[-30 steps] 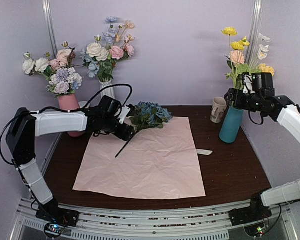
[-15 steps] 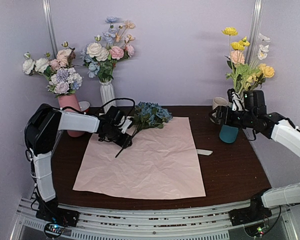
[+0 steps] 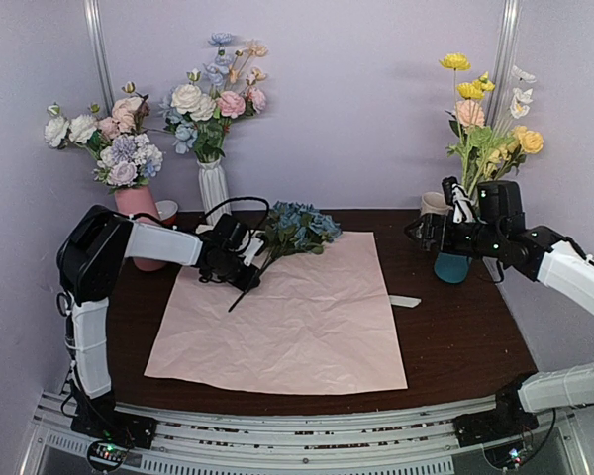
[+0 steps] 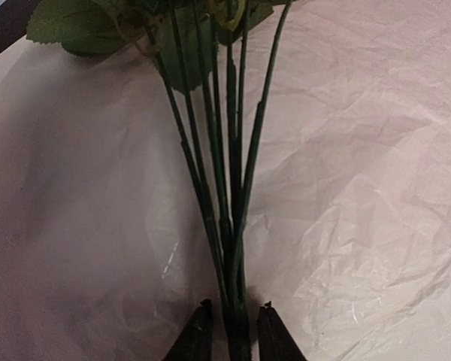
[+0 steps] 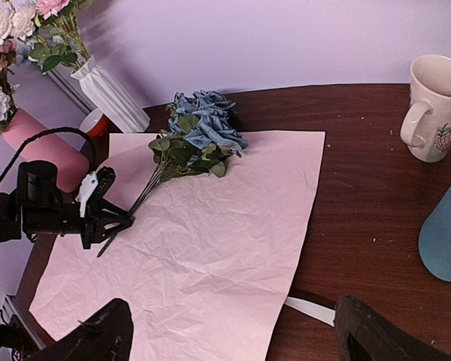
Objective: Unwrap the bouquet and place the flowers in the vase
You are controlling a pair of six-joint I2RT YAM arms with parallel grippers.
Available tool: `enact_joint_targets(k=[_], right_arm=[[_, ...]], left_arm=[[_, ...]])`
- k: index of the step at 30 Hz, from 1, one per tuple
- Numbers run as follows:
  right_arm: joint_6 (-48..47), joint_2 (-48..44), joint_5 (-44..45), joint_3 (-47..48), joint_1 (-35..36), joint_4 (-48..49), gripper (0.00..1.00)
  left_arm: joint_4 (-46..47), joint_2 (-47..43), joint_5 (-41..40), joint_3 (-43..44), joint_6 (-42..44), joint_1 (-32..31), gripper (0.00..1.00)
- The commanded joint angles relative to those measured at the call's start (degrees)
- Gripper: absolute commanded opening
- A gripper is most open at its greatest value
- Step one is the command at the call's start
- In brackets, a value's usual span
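Note:
The bouquet's pink paper wrap (image 3: 297, 317) lies spread flat on the table. A blue flower cluster (image 3: 297, 228) with green stems (image 4: 225, 188) rests near the middle of its far edge. My left gripper (image 3: 246, 272) straddles the lower stems. Its fingers stand close on either side, with a thin gap on each side in the left wrist view. The teal vase (image 3: 453, 267) stands at the right, partly behind my right arm, holding yellow and pale flowers (image 3: 485, 109). My right gripper (image 3: 421, 230) hovers open and empty just left of the vase.
A cream mug (image 3: 434, 203) stands behind the right gripper. A cream ribbon strip (image 3: 404, 301) lies off the paper's right edge. A pink vase (image 3: 139, 213) and a white ribbed vase (image 3: 213, 186), both with bunches, stand at the back left.
My left gripper has settled over the stems and its jaws have narrowed around them. My right arm has come down and leftwards from above the vase.

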Motion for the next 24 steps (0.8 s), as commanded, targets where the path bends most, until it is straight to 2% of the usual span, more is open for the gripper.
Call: enact_joint_targets(k=[1, 4, 5, 12, 19, 24], right_arm=[[-0.58, -1.77, 2.02, -0.33, 0.49, -1.58, 0.95], [-0.3, -2.6, 2.46, -1.29, 0.58, -1.56, 0.95], [-0.23, -2.61, 2.46, -1.48, 0.58, -1.45, 0.95], [1.13, -2.01, -0.6, -2.22, 0.89, -0.01, 0.95], [7.67, 0.09, -10.62, -4.23, 4.57, 10.15, 0.95], [11.75, 3.54, -11.62, -3.88, 9.18, 16.32, 0.95]], left_arm=[[2.44, 1.7, 0.02, 1.44, 0.25, 0.45, 0.21], [2.82, 1.73, 0.01, 1.77, -0.05, 0.4, 0.03], [3.11, 1.64, -0.29, 1.73, -0.41, 0.43, 0.0], [9.64, -3.51, 0.6, -3.32, -3.3, 0.29, 0.0], [18.76, -12.6, 3.77, -9.76, -4.43, -1.32, 0.0], [23.1, -17.38, 3.19, -12.69, -5.07, -4.54, 0.0]])
